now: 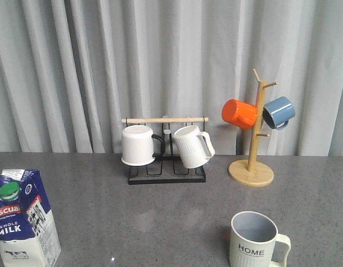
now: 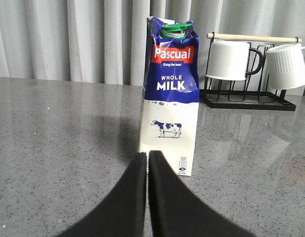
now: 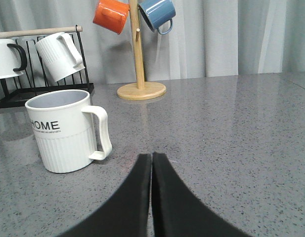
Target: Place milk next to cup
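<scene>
While neither arm shows in the front view, each wrist camera looks low and level across the grey table, so both arms sit close above its surface. The left gripper has its two black fingers pressed together, nothing between them; their tips lie just short of the milk carton without touching it. The carton stands upright, its "WHOLE MILK" face and cow picture turned toward that gripper, green cap at the top. In the front view the carton stands at the near left corner of the table.

The right gripper is likewise closed tight and empty, fingers meeting along a thin seam. The "HOME" mug stands upright near it, off to one side, handle turned toward the fingers' line but apart from them. In the front view this mug sits at the near right, well apart from the carton.

Further back stand a black wire rack with a wooden bar carrying a plain white mug and a ribbed white mug, and a wooden mug tree holding an orange mug and a blue mug.
</scene>
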Controlling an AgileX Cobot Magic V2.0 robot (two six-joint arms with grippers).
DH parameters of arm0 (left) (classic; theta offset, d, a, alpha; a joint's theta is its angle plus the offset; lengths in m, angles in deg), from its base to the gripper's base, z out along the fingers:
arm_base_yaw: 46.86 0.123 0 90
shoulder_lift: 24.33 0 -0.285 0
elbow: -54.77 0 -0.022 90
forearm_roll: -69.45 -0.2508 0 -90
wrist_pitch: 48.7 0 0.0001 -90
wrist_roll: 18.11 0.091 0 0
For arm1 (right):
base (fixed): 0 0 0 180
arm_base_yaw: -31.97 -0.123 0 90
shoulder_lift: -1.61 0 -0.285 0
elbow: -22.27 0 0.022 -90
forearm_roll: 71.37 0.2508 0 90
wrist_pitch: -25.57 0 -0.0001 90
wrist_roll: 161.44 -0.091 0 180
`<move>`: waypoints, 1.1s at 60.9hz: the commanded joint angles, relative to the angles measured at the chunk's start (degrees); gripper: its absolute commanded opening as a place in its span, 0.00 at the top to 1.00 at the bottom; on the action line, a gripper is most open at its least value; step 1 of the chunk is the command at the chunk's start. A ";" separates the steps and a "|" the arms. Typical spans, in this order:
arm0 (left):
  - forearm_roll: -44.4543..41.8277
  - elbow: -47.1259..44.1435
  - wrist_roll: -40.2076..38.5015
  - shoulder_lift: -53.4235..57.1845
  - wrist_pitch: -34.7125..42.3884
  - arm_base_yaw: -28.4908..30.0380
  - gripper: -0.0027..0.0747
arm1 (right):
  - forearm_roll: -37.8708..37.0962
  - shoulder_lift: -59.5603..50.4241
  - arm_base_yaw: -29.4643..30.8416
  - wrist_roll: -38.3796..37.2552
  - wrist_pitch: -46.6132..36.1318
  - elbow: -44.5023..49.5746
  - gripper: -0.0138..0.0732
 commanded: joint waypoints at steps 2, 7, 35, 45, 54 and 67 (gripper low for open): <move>0.48 -1.11 -0.10 0.15 4.20 0.10 0.97 | -0.16 -0.61 0.26 -0.06 -4.89 0.55 0.85; 0.48 -1.11 -0.10 0.15 4.20 0.10 0.97 | -0.16 -0.61 0.26 -0.06 -4.89 0.55 0.85; 0.48 -1.11 -0.10 0.15 4.20 0.10 0.97 | 7.05 -0.61 0.26 -0.06 -4.89 0.55 0.85; 0.48 -1.11 -0.10 0.15 4.79 0.10 0.97 | 15.94 -0.61 0.26 -0.11 -5.42 0.55 0.85; 0.53 -1.11 -1.08 0.15 8.13 0.10 0.97 | 28.49 -0.61 0.26 -0.05 -4.67 0.55 0.85; 0.53 -1.11 -6.96 0.15 15.34 0.10 0.97 | 29.35 -0.61 0.26 0.26 -3.99 0.55 0.85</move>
